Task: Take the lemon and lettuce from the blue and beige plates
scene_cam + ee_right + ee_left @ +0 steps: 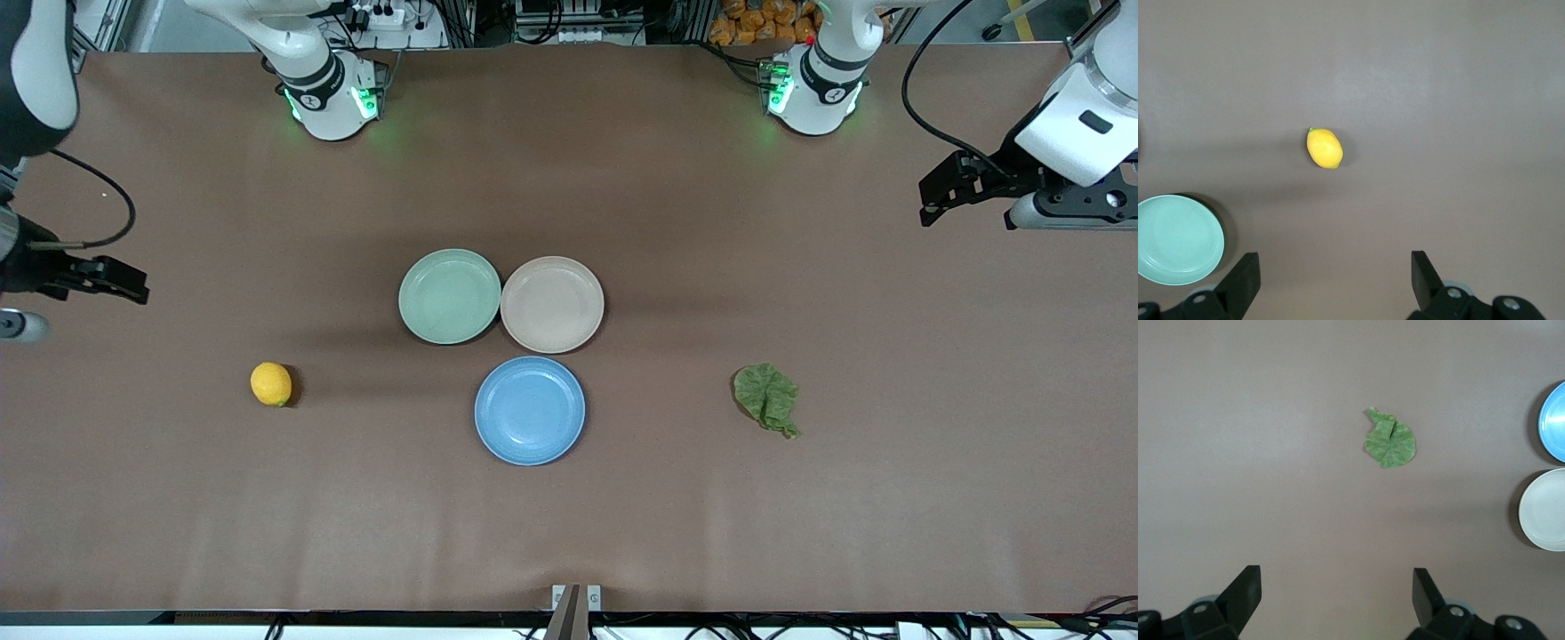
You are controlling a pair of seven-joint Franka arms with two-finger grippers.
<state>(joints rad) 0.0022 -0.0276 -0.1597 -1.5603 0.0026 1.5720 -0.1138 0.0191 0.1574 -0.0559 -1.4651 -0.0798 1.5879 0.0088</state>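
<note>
The lemon (271,384) lies on the bare table toward the right arm's end, off any plate; it also shows in the right wrist view (1324,147). The lettuce (766,398) lies on the table toward the left arm's end and shows in the left wrist view (1389,442). The blue plate (530,411) and the beige plate (552,304) are empty at mid-table. My left gripper (929,203) (1337,577) is open and empty, high over the table's left-arm end. My right gripper (133,283) (1335,261) is open and empty, over the right-arm end.
A pale mint-green plate (450,296) stands empty beside the beige plate, toward the right arm's end; it shows in the right wrist view (1178,239). The blue plate (1555,420) and beige plate (1545,510) show at the edge of the left wrist view.
</note>
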